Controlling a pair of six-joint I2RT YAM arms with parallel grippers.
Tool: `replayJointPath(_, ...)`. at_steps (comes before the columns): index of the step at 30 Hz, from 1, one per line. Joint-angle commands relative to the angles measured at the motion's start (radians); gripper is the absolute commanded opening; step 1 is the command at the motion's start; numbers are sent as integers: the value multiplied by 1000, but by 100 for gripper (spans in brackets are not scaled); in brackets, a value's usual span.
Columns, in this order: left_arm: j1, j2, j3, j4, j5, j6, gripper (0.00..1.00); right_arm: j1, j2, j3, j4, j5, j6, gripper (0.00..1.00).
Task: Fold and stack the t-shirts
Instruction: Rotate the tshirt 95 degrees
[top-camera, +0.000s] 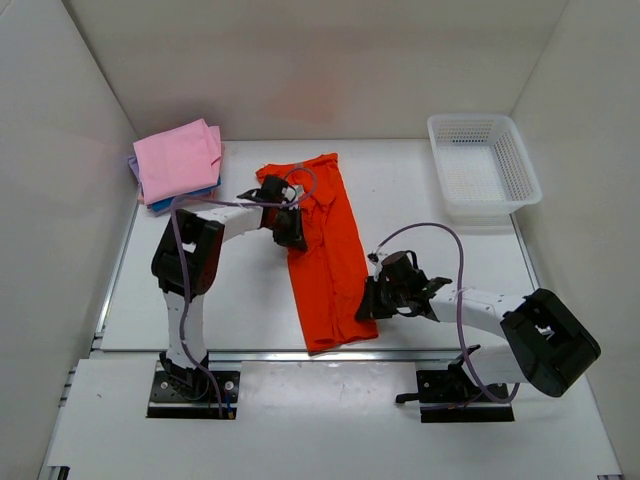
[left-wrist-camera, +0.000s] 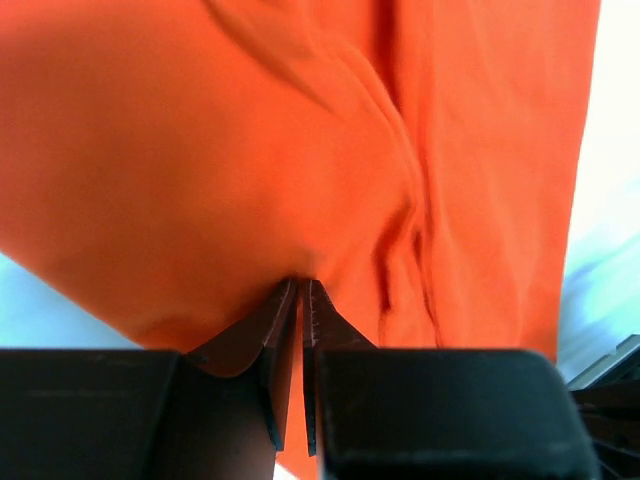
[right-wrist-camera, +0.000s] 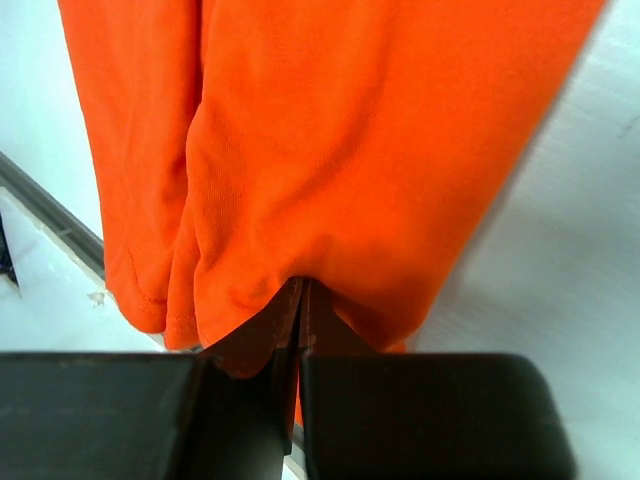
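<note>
— Pinching the shirt (top-camera: 325, 250) on both sides, why?
— Left gripper (top-camera: 293, 232) clamps its upper left edge and right gripper (top-camera: 368, 303) its lower right, likely to fold it. It lies mid-frame on the table (top-camera: 240, 310); the pile (top-camera: 178, 160) sits upper left.

In both wrist views the orange t-shirt (left-wrist-camera: 200, 150) is running off the top edge. Its cloth is swallowing the tips of the left fingers (left-wrist-camera: 275, 325) and the right fingers (right-wrist-camera: 272, 335). From above, the pink t-shirt (top-camera: 178, 158) is covering the blue t-shirt (top-camera: 165, 206) and the purple t-shirt (top-camera: 132, 166), leaving only slivers showing.
</note>
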Motion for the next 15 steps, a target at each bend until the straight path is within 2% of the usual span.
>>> replayJointPath(1, 75, 148, 129, -178, -124, 118, 21, 22, 27, -32, -100, 2, -21, 0)
replayJointPath(3, 92, 218, 240, -250, -98, 134, 20, 46, 29, -36, -105, 9, -7, 0)
replayJointPath(5, 97, 297, 405, -316, -108, 135, 20, 44, 27, -45, -100, 3, 4, 0)
replayJointPath(8, 100, 366, 566, -397, -138, 131, 21, 22, 21, -51, -82, -23, 26, 0)
replayJointPath(12, 115, 400, 647, -488, -106, 149, 20, 8, 29, -22, -97, -30, 11, 0)
replayJointPath(15, 102, 336, 538, -508, -100, 189, 17, 13, 36, -7, -106, -40, 8, 0)
